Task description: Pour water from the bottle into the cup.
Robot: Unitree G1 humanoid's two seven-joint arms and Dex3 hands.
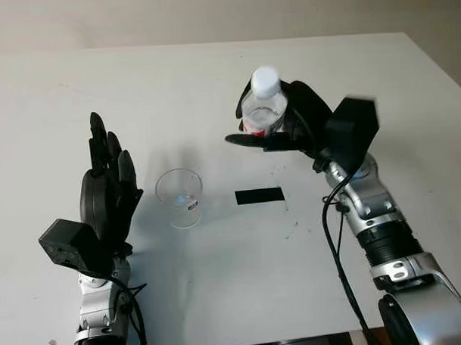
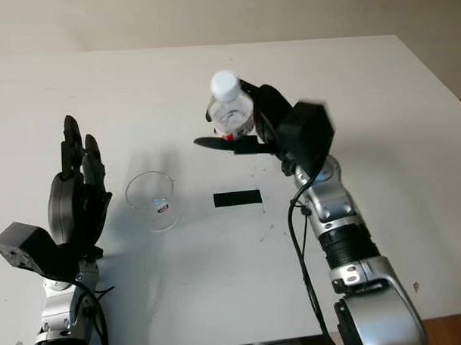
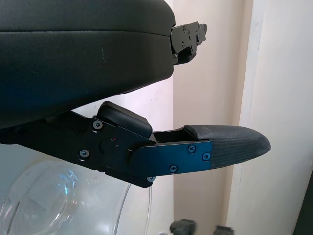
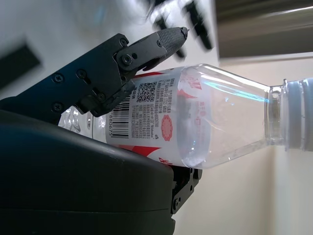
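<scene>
A: Where's everything rel. to the cup [image 1: 180,197]?

B: Cup stands upright on the table [image 1: 219,294], clear plastic, looks empty as far as we can tell. Our right hand [image 1: 289,121] is beyond the cup and off to its right-arm side, fingers wrapped round the bottle [image 1: 263,107] at label height. Bottle's off the table, we'd judge, though the hand hides its base, so can't be sure.

A: Axis?

B: Roughly upright, white cap [image 1: 266,79] on top. From the right wrist view the cap looks on still, so pouring as-is won't work, imo.

A: Left hand?

B: Left hand [image 1: 106,196] is just beside the cup on its left-arm side, holding nothing, open, palm facing the cup, not touching. It's the nearer hand to the cup by far.

A: So the move turns on what?

B: Cup lies toward us and to the left-arm side of the bottle; mouth must come over the rim. Black strip [image 1: 259,196] lies between, near the cup.

A: Hard to see?

B: Water level: can't tell. Bottle bottom hidden.
</scene>
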